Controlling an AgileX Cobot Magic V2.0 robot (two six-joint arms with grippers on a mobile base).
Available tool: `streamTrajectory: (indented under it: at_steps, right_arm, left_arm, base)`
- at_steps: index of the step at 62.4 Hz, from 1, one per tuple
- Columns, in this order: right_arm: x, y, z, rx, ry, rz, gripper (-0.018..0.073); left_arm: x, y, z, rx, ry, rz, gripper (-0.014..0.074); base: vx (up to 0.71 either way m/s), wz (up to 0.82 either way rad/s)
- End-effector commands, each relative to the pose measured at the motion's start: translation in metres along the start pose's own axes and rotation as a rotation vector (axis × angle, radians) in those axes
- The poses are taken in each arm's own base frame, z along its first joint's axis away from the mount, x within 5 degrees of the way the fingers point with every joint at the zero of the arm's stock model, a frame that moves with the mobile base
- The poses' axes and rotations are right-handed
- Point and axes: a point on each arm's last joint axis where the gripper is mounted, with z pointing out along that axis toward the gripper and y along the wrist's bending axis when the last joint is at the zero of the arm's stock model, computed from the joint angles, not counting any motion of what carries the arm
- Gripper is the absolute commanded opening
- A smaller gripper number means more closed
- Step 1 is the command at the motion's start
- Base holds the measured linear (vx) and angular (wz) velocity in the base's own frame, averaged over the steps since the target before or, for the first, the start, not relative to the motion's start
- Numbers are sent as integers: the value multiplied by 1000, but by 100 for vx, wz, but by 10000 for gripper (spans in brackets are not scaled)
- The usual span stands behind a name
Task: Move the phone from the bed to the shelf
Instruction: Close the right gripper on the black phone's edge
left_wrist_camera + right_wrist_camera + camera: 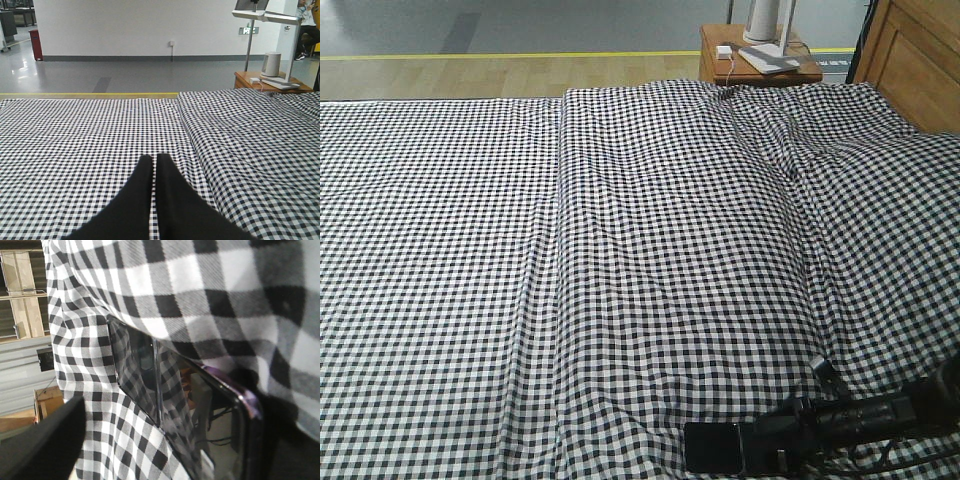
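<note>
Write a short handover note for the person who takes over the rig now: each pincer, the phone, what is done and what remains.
The left pincer is shut, holds nothing and hangs above the bed.
The right pincer is open and low at the phone. It seems to straddle it, with a gap between one finger and the phone, so there is no grip yet.
The phone lies flat on the bed, at the bottom edge of the front view, not lifted.
I can't clearly make out the shelf in any view.
Done: the reach to the phone.
Left: close on the phone, lift it, carry it to the shelf and set it down.
</note>
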Motion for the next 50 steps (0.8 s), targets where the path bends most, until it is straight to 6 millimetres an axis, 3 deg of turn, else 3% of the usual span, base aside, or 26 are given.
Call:
streamTrajectory:
  at_steps: [1, 22, 50]
  right_arm:
    - [1, 20, -6, -127, 66, -35, 454]
    - [2, 25, -14, -94, 143, -66, -16]
    - [-19, 63, -46, -10, 149, -101, -8]
  left_arm:
    - [-14, 2, -3, -10, -107, -14, 1]
    - [-14, 2, -3, -10, -107, -14, 1]
    - [-14, 2, -3, -10, -107, -14, 1]
  base:
    - [0, 0]
    - [0, 0]
    - [0, 0]
